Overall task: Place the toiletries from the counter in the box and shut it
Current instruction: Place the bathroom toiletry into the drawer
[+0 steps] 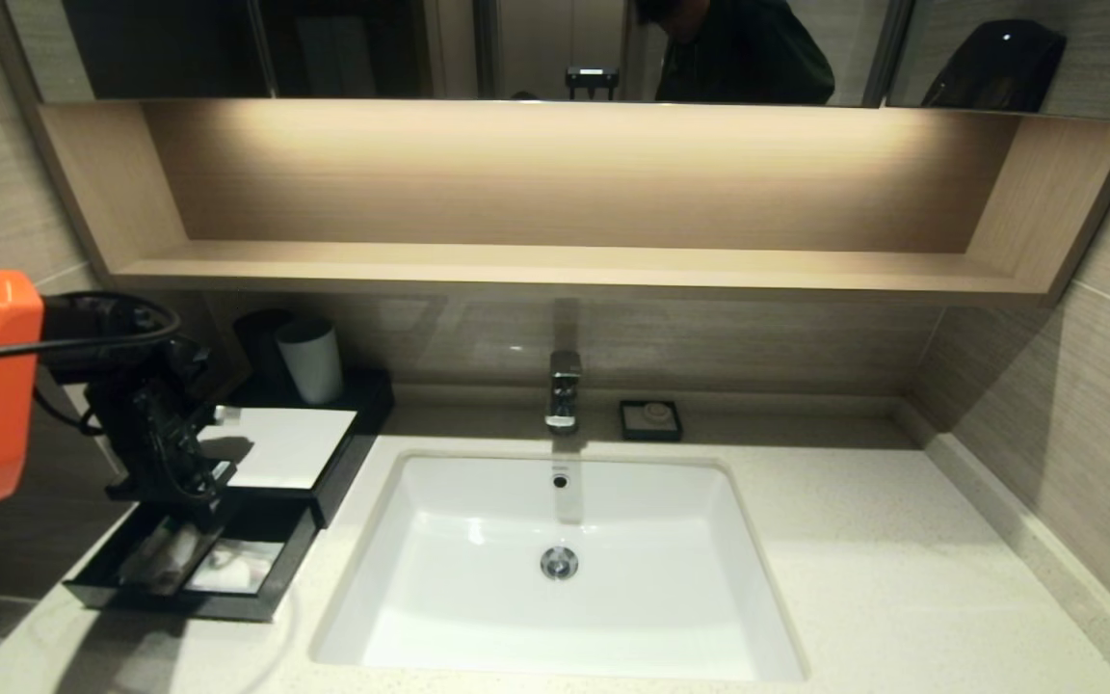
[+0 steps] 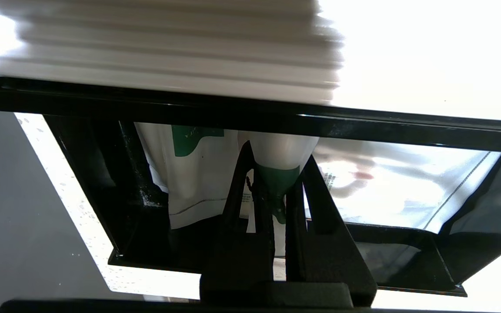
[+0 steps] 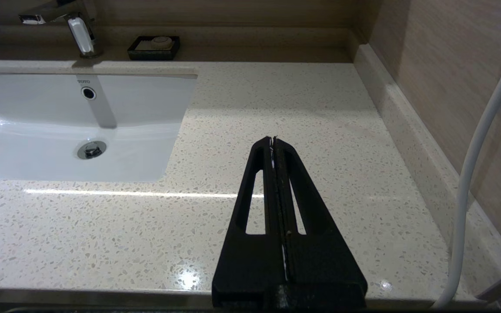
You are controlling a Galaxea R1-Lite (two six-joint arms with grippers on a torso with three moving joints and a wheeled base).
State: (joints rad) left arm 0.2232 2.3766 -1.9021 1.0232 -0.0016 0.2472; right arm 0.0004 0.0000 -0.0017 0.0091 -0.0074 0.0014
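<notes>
The black box (image 1: 343,453) with a white top panel stands at the counter's (image 1: 854,559) far left, its front drawer (image 1: 266,602) pulled out. My left gripper (image 1: 191,501) hangs over the open drawer, shut on a long white-and-green toiletry packet (image 2: 276,180) that points down into it. In the drawer lie another white-and-green packet (image 2: 189,174) and a clear-wrapped square packet (image 2: 385,182). My right gripper (image 3: 273,139) is shut on nothing, held level in front of the counter's front edge, pointing toward the bare counter to the right of the basin; the head view does not show it.
A white basin (image 1: 555,578) with a faucet (image 1: 563,386) fills the counter's middle. A small black dish (image 1: 650,420) sits behind it. A white cup (image 1: 309,359) and a black cup (image 1: 261,347) stand behind the box. A wooden shelf (image 1: 565,265) runs above. A white cable (image 3: 472,174) hangs by the right wall.
</notes>
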